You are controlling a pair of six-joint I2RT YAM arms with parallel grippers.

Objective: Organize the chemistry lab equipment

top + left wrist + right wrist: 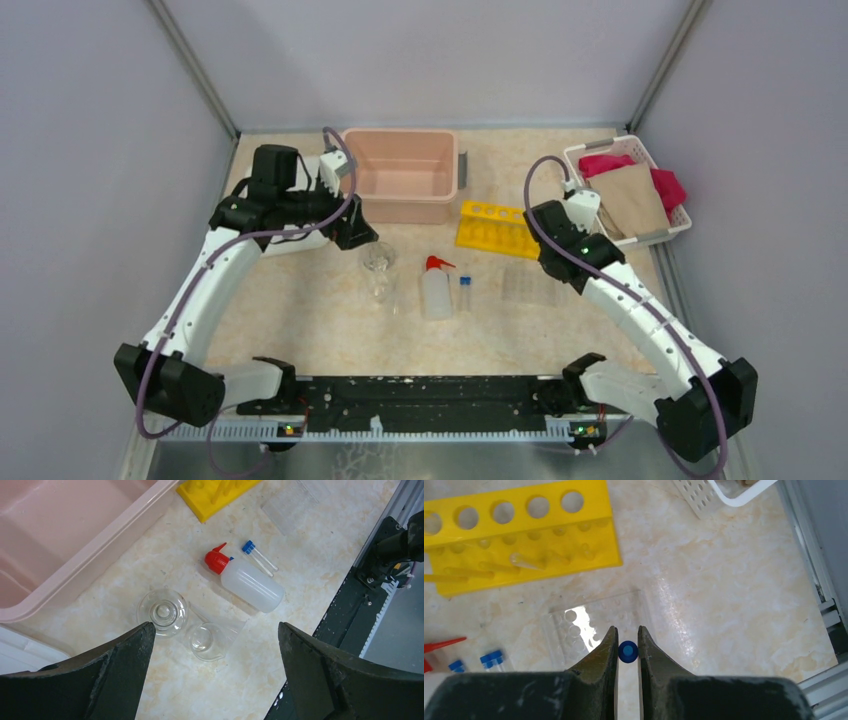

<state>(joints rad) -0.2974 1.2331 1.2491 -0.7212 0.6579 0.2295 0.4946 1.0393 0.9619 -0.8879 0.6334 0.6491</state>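
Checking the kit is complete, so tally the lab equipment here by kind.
Small clear blue-capped tubes: 4 (three lying loose, one in the right gripper)
White squeeze bottle with red nozzle: 1
Small clear glass flask: 1
Small clear glass beaker: 1
Yellow holed tube rack: 1
Clear plastic well tray: 1
Total: 9

Marble table [330, 335], squeeze bottle [436, 293], yellow rack [495, 229], flask [379, 262]
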